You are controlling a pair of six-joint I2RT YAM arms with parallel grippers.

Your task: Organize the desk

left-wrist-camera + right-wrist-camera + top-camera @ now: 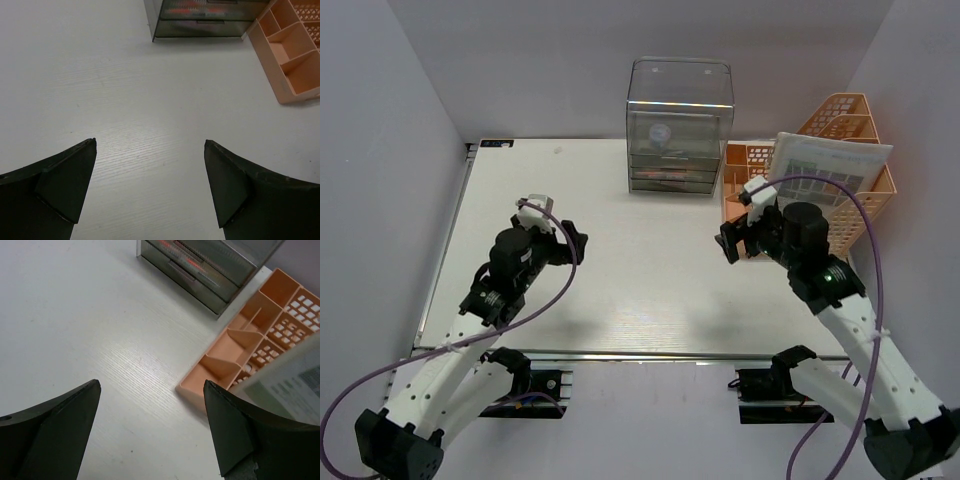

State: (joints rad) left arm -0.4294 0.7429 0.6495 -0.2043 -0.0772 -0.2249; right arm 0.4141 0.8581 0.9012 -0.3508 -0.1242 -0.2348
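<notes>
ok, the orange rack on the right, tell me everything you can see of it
The orange rack looks like plastic: tall mesh-walled bins at the back, a low solid-walled front tray split by dividers into compartments that look empty. It stands upright on the desk at the far right, just right of the clear drawer box; whether they touch is unclear. A printed sheet leans tilted in it, hiding part of the mesh.

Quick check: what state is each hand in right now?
Left hand: open, holding nothing.
Right hand: open, holding nothing.
</notes>
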